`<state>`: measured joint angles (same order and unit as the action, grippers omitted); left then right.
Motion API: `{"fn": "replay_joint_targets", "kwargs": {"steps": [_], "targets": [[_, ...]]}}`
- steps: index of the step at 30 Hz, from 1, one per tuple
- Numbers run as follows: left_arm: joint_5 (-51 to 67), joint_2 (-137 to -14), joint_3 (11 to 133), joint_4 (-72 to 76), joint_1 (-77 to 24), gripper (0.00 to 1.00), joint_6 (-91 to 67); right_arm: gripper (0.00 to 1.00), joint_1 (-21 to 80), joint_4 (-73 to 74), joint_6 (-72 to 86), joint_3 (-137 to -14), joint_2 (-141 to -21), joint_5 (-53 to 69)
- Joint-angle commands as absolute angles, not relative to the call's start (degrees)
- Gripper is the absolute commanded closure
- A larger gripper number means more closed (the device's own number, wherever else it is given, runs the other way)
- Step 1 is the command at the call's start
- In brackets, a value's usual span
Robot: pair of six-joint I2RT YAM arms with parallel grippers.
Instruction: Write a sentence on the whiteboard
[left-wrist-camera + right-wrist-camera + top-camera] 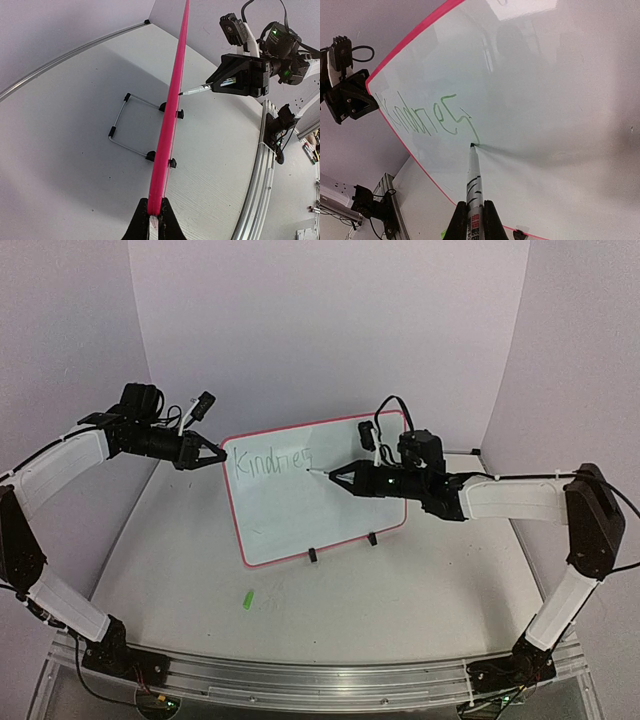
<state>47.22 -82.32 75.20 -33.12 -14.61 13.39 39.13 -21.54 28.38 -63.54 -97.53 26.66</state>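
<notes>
The whiteboard carries one line of thin green handwriting near its far left corner; the sentence reads "Kindnes", followed by one unfinished stroke. The marker bears a red label, its print too blurred to read.

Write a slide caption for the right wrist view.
Right gripper holds a marker, tip touching the whiteboard beside green writing.

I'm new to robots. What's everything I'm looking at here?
whiteboard: one, white with pink rim, propped mid-table
writing: one line, green, board's upper left
marker: one, white barrel, tip on board
small piece: one, green, on table before board
clips: two, black, board's bottom edge
table: one, white, beneath everything
left gripper: one, black, shut on board's left edge
right gripper: one, black, shut on marker
</notes>
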Motion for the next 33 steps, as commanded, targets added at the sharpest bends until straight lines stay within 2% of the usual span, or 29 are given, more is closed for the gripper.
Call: {"fn": "replay_joint_targets", "kwargs": {"steps": [1, 5, 12, 33], "targets": [[49.0, -80.0, 75.7, -31.2, -14.9, 1.00, 14.0, 1.00, 38.7, -23.3, 28.4, -66.3, -98.3, 27.2], [49.0, -80.0, 75.7, -31.2, -14.9, 1.00, 14.0, 1.00, 38.7, -26.3, 29.9, -64.9, -95.9, 29.1], [49.0, -80.2, 75.7, -31.3, -14.9, 1.00, 14.1, 1.00, 37.7, -26.7, 29.5, -63.0, -91.7, 25.4], [48.7, -80.4, 75.7, -31.3, -14.9, 1.00, 14.0, 1.00, 36.6, -26.7, 29.6, -65.5, -96.0, 25.1]]}}
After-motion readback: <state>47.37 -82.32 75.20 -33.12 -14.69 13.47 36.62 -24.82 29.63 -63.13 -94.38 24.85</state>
